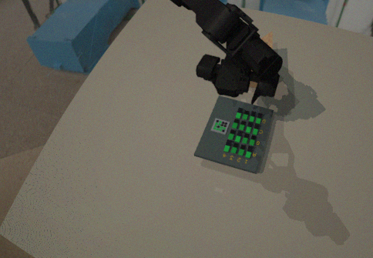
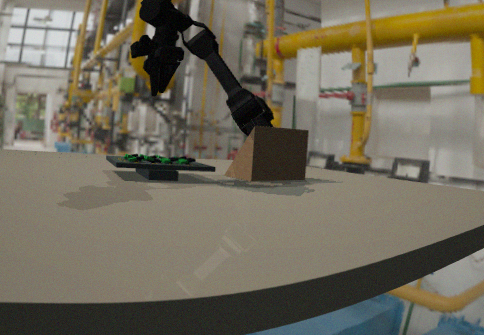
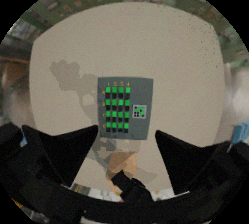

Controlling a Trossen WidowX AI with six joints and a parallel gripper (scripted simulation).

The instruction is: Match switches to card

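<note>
A dark grey panel (image 1: 206, 149) (image 2: 199, 167) (image 3: 142, 88) bears a grid of green and black switches (image 1: 237, 139) (image 2: 167, 160) (image 3: 114, 114), with yellow letters and numbers along two sides. Which half of each switch is raised is too small to tell. The small card (image 1: 220, 126) (image 3: 139, 111) has a light border and shows green and dark squares, too small to read surely. It lies beside the grid, beyond column 4. My gripper (image 2: 156, 93) (image 3: 127, 131) is open and empty, high above the panel. Its fingers stand wide apart in the wrist view.
The arm's tan wedge-shaped base (image 1: 268, 39) (image 2: 279, 154) (image 3: 123, 163) stands on the table (image 1: 146, 121) (image 2: 210, 237) (image 3: 184, 65), near the panel's letter D end. The panel rests raised on a small block (image 2: 156, 174). Blue machines and yellow pipes are in the background.
</note>
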